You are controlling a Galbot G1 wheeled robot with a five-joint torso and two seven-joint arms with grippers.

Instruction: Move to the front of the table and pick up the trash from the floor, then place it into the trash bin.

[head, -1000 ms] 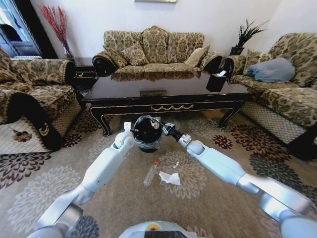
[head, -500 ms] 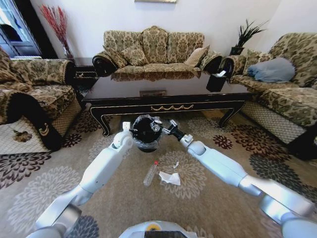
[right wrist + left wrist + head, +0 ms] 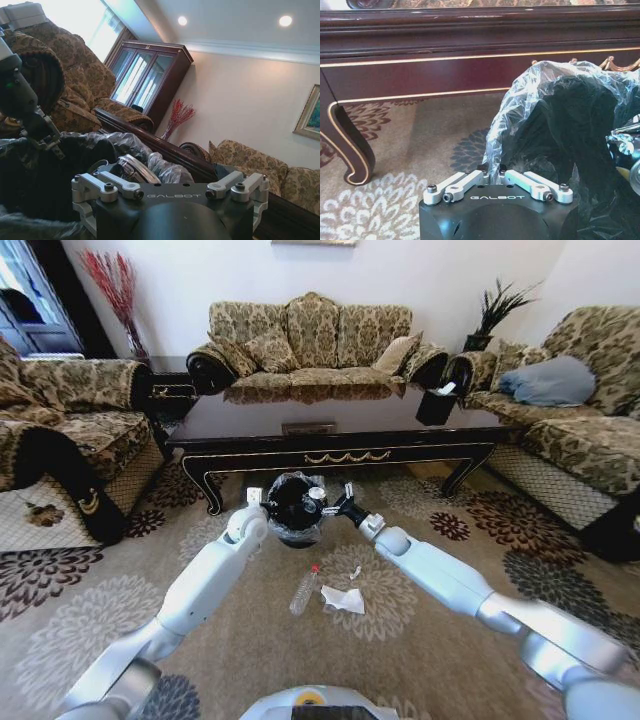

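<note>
The black trash bin [image 3: 290, 512], lined with a clear crinkly bag, stands on the floor [image 3: 430, 640] before the table [image 3: 330, 432]. My left gripper [image 3: 491, 170] is shut on the bag's rim at the bin [image 3: 560, 125]; it sits at the bin's left side [image 3: 256, 498]. My right gripper [image 3: 333, 502] hovers at the bin's right edge with its fingers spread wide [image 3: 172, 174]. A small silver shiny round item [image 3: 134, 169] lies just past them over the bag. A clear bottle with a red cap [image 3: 303, 592], crumpled white paper [image 3: 345, 600] and a white scrap [image 3: 355, 572] lie on the carpet.
Patterned sofas stand left [image 3: 70, 430], behind [image 3: 310, 340] and right [image 3: 580, 400] of the table. A dark tissue box [image 3: 437, 405] sits on the tabletop. A curved table leg [image 3: 350, 150] is close to the bin. Open carpet lies between my arms.
My right gripper has stayed almost in place at the bin's right edge and its fingers have spread apart. The left arm has shifted slightly left at the bag's rim.
</note>
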